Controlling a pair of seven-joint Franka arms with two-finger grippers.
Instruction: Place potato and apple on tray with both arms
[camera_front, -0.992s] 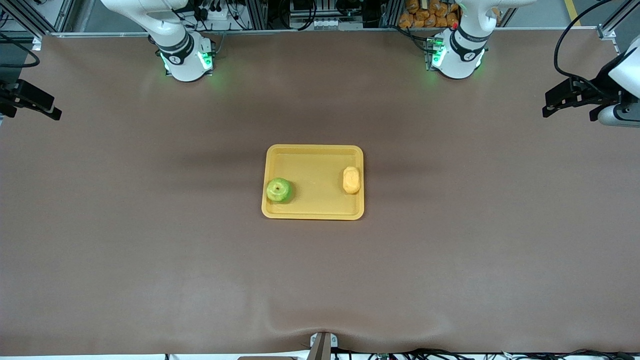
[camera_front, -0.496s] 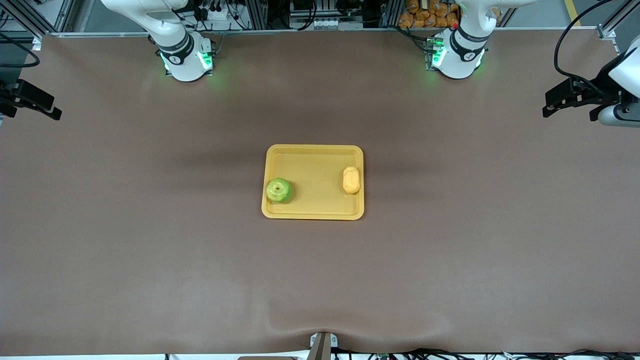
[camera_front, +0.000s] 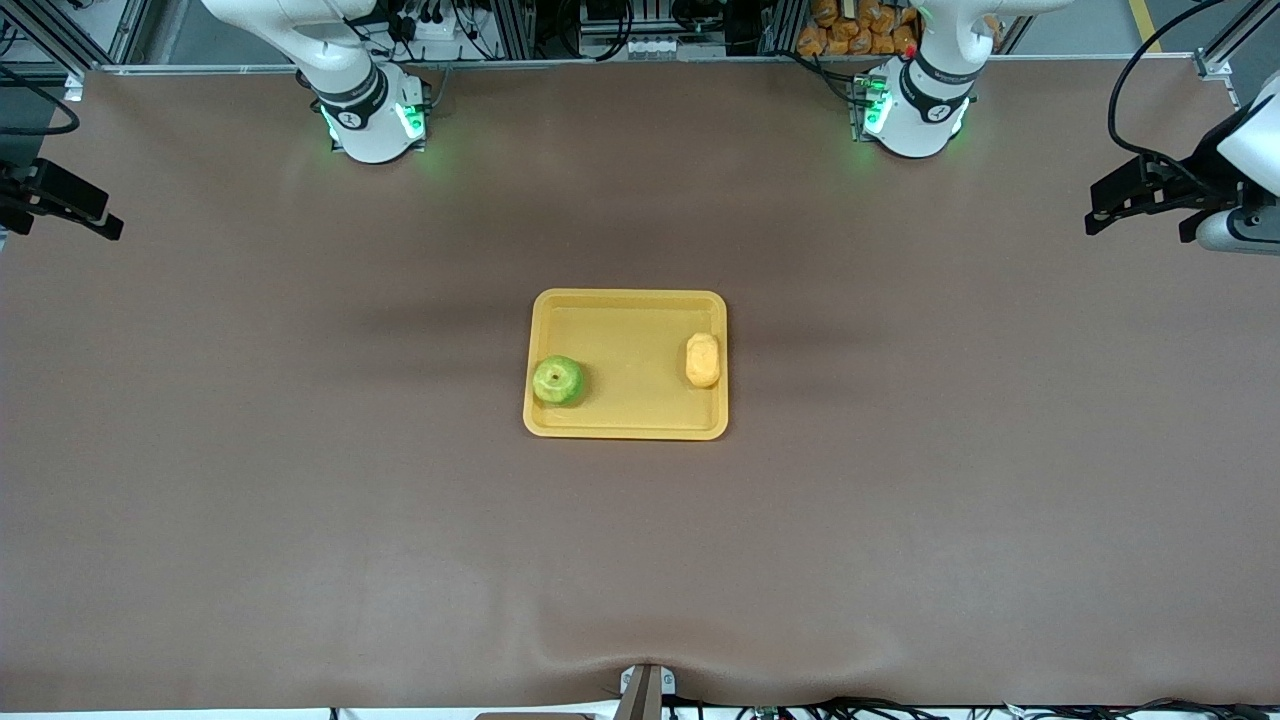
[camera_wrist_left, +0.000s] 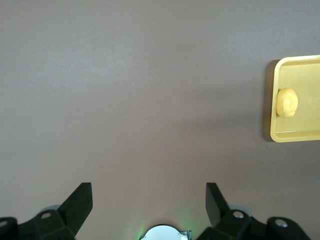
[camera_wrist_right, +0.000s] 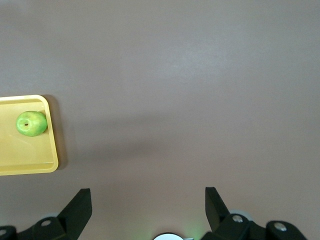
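The yellow-orange tray (camera_front: 630, 335) lies in the middle of the brown table. The green apple (camera_front: 557, 380) sits on it at the edge toward the right arm's end. The tan potato (camera_front: 703, 360) sits on it at the edge toward the left arm's end. My left gripper (camera_front: 1140, 215) is open and empty, high over bare table at its own end. Its wrist view (camera_wrist_left: 149, 200) shows the potato (camera_wrist_left: 287, 102) and tray rim (camera_wrist_left: 300, 135) far off. My right gripper (camera_front: 60, 215) is open and empty, high over its end. Its wrist view (camera_wrist_right: 148, 202) shows the apple (camera_wrist_right: 31, 123) on the tray (camera_wrist_right: 30, 167).
Both arm bases (camera_front: 372, 120) (camera_front: 912, 115) glow green along the table's edge farthest from the front camera. A small metal mount (camera_front: 645, 690) sits at the edge nearest that camera. Racks and cables stand past the bases.
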